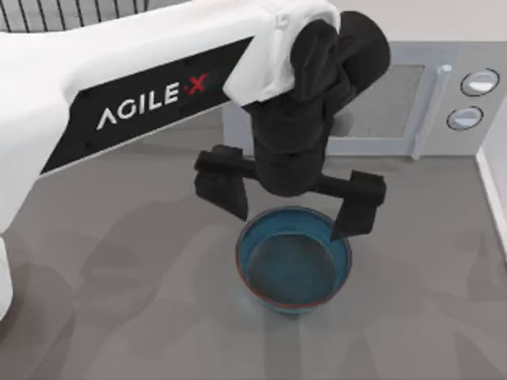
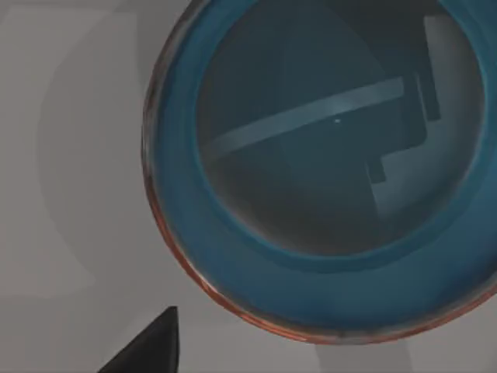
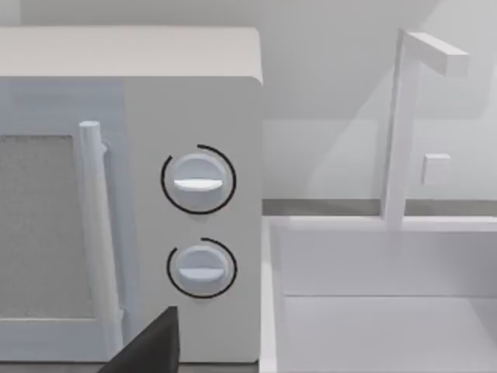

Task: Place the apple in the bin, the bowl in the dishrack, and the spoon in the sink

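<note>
One bowl [image 1: 294, 261] sat on the table [image 1: 119, 317] — one microwave [image 3: 132, 194] behind it, carrying two dials [image 3: 198, 181] and one handle [image 3: 95, 233]. One sink [image 3: 380, 295], one faucet [image 3: 408, 124] — and one dishrack [image 1: 71, 12].

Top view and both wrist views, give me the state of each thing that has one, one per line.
bowl: upright on the table, empty, not gripped.
left hand: open, fingers spread just above the bowl's far rim.
microwave: door shut.
sink: basin empty as far as visible.
dishrack: only its edge visible, contents cannot be told.
</note>
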You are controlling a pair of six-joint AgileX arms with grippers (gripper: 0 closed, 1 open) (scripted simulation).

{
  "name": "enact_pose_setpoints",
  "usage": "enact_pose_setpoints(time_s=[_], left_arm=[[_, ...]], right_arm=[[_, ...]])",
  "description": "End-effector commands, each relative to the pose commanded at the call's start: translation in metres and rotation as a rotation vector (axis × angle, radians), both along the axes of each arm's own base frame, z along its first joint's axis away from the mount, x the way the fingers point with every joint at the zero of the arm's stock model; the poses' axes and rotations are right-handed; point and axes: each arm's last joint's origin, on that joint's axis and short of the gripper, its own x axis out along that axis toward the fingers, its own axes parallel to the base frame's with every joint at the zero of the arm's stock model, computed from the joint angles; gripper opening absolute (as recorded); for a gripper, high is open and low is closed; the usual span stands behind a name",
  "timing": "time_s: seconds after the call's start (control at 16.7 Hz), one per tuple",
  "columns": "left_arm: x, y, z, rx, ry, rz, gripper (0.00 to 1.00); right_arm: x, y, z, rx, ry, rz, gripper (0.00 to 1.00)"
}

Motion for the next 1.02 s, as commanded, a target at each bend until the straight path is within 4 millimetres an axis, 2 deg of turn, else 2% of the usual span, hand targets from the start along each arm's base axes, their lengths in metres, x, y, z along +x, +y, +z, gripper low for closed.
enact_pose_setpoints(time_s=[0.24,0.42,0.66,1.02], left_arm=[[0.009,-0.051,-0.013,0.063,0.058,0.098,1.0],[0.013,-0.071,-0.011,0.066,0.058,0.186,1.0],[0.016,-0.082,-0.006,0.055,0.05,0.278,1.0],[0.017,-0.083,-0.004,0.051,0.047,0.299,1.0]], right_arm=[[0.0,0.0,0.0,0.0,0.0,0.0,1.0],[0.0,0.0,0.0,0.0,0.0,0.0,1.0],[0.0,0.0,0.0,0.0,0.0,0.0,1.0],[0.0,0.0,0.0,0.0,0.0,0.0,1.0]])
